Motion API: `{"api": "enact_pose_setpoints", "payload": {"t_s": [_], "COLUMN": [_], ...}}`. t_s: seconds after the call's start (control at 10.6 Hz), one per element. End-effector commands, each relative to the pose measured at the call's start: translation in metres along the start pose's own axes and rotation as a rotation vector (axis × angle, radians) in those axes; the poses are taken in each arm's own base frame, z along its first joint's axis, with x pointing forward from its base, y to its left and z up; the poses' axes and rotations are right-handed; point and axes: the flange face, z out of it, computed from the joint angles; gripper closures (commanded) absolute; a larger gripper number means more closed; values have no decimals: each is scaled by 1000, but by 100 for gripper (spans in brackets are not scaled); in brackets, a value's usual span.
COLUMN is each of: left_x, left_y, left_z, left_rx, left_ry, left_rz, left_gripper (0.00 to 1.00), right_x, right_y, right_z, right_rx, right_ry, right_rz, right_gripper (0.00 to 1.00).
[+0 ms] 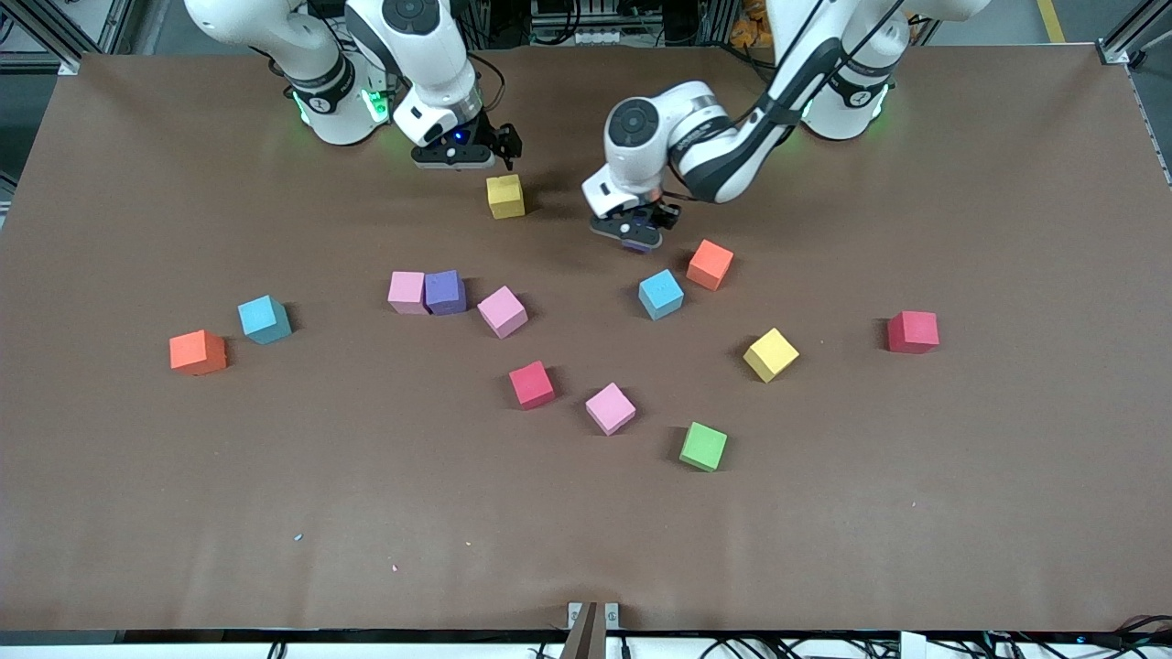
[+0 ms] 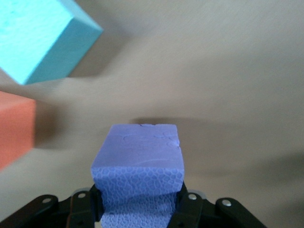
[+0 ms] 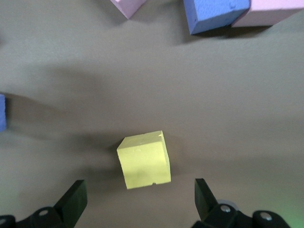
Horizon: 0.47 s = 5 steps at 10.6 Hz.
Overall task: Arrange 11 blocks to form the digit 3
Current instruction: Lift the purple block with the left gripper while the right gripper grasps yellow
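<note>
The left gripper (image 2: 137, 209) is squeezed shut on a purple block (image 2: 137, 161), low over the table (image 1: 1007, 458) just beside the blue block (image 1: 661, 294) and the orange block (image 1: 710, 264). The right gripper (image 3: 137, 199) hangs wide open over a yellow block (image 3: 144, 159) and holds nothing.

The purple block looks like bumpy foam, so it is likely very light and a bit squishy. It should not break or slip. The best place to hold it is on two flat sides, straight across the middle, as the fingers do now.

From the front, the arm hides most of the purple block, so I cannot tell if it touches the table. No 3 shape shows yet; only a pink block (image 1: 406, 292) and another purple block (image 1: 445, 292) touch.
</note>
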Motion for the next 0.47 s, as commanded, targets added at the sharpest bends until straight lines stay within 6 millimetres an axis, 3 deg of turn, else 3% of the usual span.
{"api": "enact_pose_setpoints", "payload": {"t_s": [0.0,0.28,0.38], "left_x": [11,24,19], "left_y": [35,50,57], "left_z": [-1,1,4], "left_rx": [-35,-65,-62], "left_ry": [2,-4,-9], "left_rz": [-159,-187,-181], "left_gripper": [90,90,90], "right_x": [-23,-27,-32], "right_y": [-6,-3,0], "right_z": [23,37,46], "right_rx": [6,34,44], "right_ry": [20,51,65], "right_rz": [-1,-24,-41], "right_gripper": [0,0,0]}}
